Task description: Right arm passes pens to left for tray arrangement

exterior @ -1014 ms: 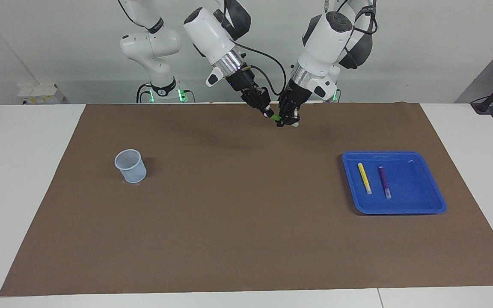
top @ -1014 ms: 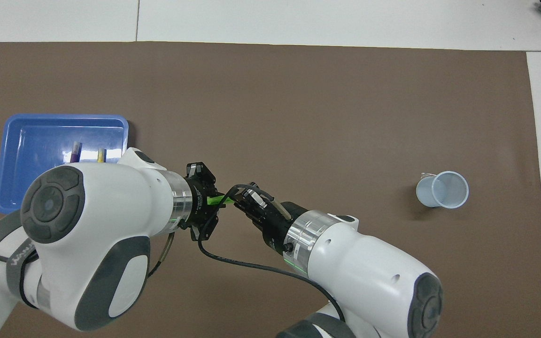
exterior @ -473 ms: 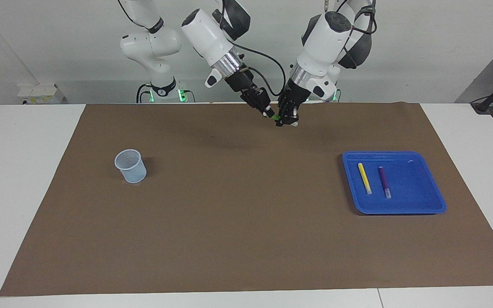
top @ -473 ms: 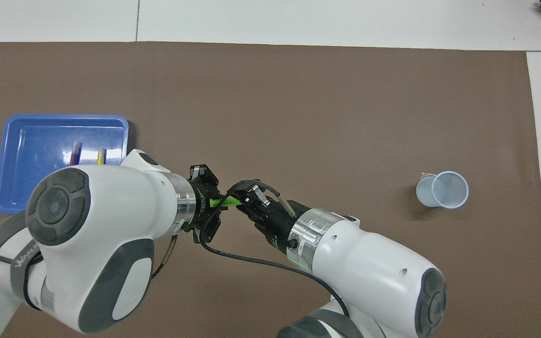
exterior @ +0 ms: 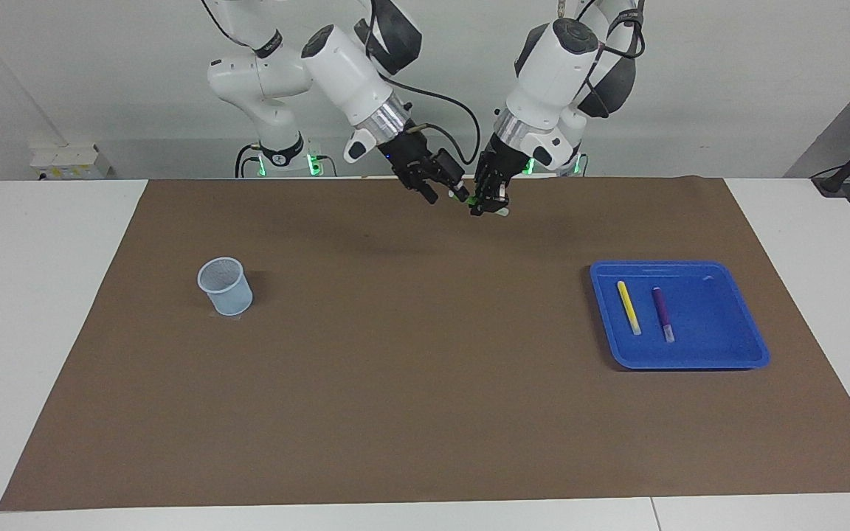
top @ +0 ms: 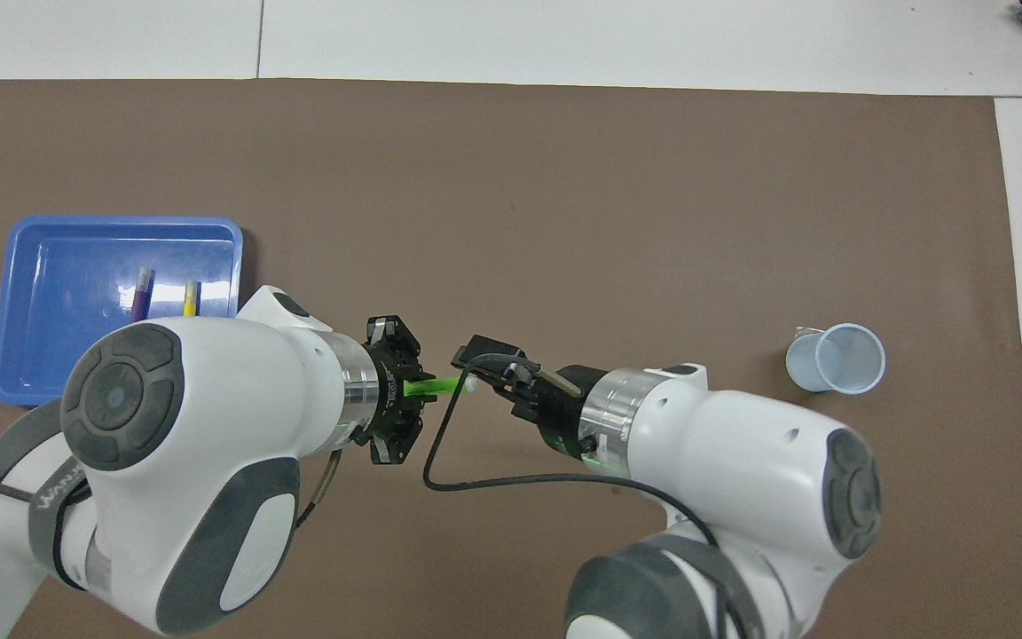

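Green pen [top: 434, 387] held by left hand [exterior: 485, 207]; right hand [exterior: 446, 193] let go.
Both hands up over the brown mat [exterior: 410, 354] at the robots' edge of the worktop, tips facing. Left hand clamped on the pen's green end; pale tip just beside the right hand's spread fingers. Yellow pen [exterior: 629, 307] and purple pen [exterior: 662, 313] lie side by side in the blue tray [exterior: 727, 346], partly hidden by the left arm from overhead. Cup [exterior: 225, 286] well apart.

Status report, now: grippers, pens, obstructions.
Left gripper shut on green pen, up over the mat. Right gripper open beside it. Yellow pen and purple pen in blue tray. Nothing seen between pen and tray.
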